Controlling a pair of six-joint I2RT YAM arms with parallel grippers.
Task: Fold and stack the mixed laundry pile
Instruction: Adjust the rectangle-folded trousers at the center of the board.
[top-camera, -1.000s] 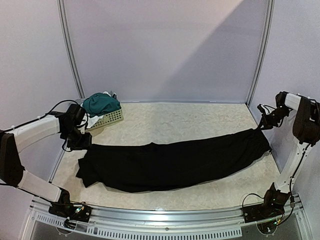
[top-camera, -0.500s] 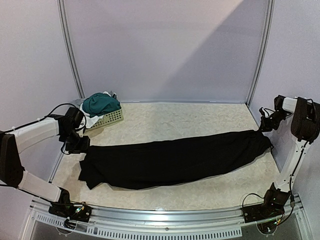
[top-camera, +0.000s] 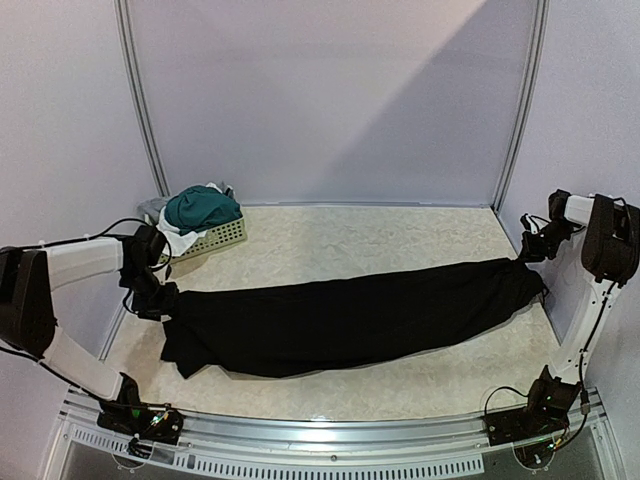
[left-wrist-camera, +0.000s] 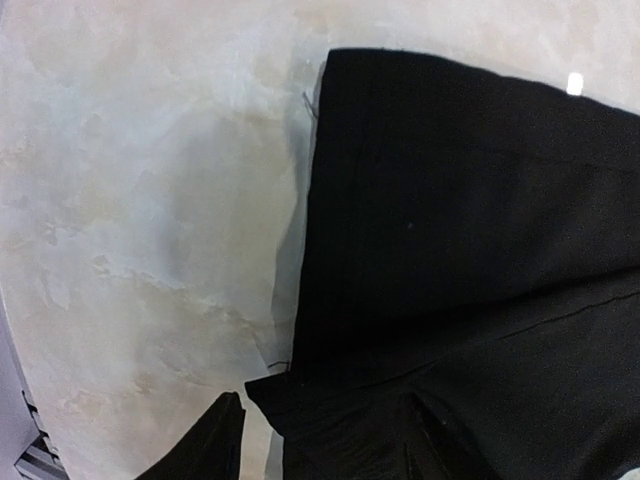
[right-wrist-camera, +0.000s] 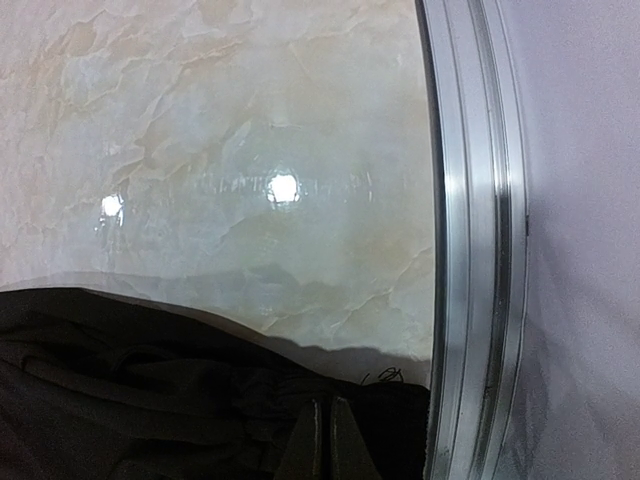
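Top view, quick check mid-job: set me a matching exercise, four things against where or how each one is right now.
Things
1. black trousers
2. green shorts
3. right hand
4. left hand

Places or states
A. heaped on the basket at the far left corner
B. shut on one end of the trousers
C. stretched lengthwise across the table
D. open, astride a corner of the trousers

Pairs: 1-C, 2-A, 3-B, 4-D
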